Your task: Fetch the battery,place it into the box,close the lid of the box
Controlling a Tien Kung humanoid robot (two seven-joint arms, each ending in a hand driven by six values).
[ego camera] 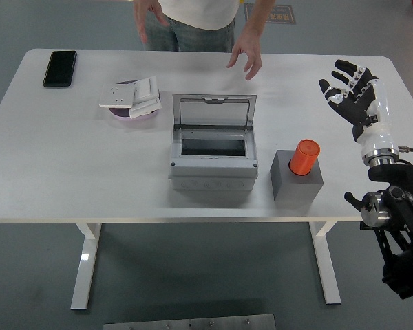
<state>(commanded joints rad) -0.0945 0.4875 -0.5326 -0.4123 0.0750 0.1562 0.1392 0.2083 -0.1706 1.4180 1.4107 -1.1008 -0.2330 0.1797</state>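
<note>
The right hand point(350, 89) hovers with fingers spread and empty; the orange battery point(305, 157) sits unfetched, the box point(212, 157) lid open.

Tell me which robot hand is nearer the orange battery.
Right. The right hand hovers open, up and to the right of the orange battery in its grey holder; the left hand is out of view.

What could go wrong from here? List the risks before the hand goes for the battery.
1. The orange battery stands upright in a grey holder; a sideways pull could drag or tip the holder.
2. The box opening is narrow and its lid stands up behind it; the right hand might knock it shut early.
</note>
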